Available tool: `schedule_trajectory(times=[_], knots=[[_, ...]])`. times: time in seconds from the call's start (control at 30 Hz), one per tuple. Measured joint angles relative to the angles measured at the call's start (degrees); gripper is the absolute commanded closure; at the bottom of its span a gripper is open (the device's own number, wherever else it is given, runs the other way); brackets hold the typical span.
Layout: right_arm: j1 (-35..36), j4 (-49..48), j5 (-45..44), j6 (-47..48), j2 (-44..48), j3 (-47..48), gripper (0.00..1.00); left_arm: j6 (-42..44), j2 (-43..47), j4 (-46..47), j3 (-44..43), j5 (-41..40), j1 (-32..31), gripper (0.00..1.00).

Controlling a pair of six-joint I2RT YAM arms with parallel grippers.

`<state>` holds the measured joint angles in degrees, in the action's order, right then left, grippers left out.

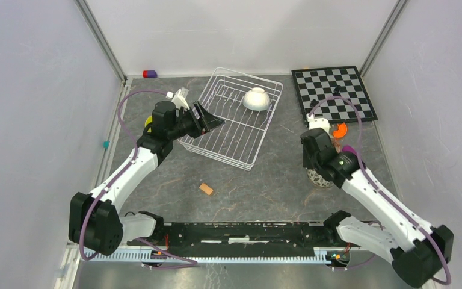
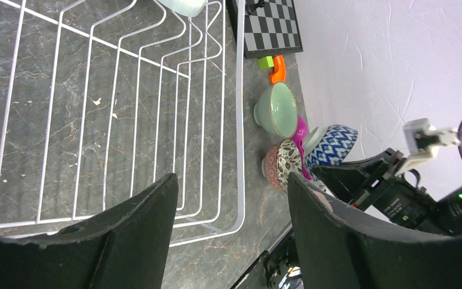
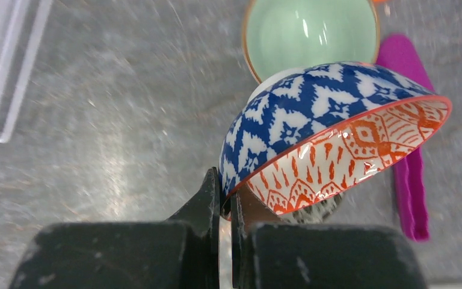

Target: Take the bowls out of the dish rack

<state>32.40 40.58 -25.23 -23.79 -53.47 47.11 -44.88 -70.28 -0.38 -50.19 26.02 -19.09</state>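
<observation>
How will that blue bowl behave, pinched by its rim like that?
The blue bowl looks glossy, so it may slip or swing in the right gripper, which pinches only its rim. It seems stiff, probably breakable if dropped. Its round wall could rock once set down.

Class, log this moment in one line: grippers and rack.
left gripper: open, at dish rack | right gripper: shut on blue-and-white bowl | dish rack: white bowl inside
</observation>
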Motion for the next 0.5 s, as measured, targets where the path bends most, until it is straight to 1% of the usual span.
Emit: schedule_trajectory(times=[0.1,0.2,0.33,0.5], knots=[[-0.4,8.9,-0.6,-1.9,-6.6,4.5,1.00,0.0,0.0,0.0,0.0,0.0,0.0,0.27],[-0.4,14.5,-1.8,-3.2,-12.5,8.2,1.00,0.0,0.0,0.0,0.0,0.0,0.0,0.27],[-0.4,17.4,-1.9,-3.5,-13.6,8.3,1.00,0.0,0.0,-0.1,0.0,-0.1,0.0,0.27],[-0.6,17.5,-0.5,-3.5,-13.6,6.7,1.00,0.0,0.0,-0.9,0.0,-0.2,0.0,0.27]])
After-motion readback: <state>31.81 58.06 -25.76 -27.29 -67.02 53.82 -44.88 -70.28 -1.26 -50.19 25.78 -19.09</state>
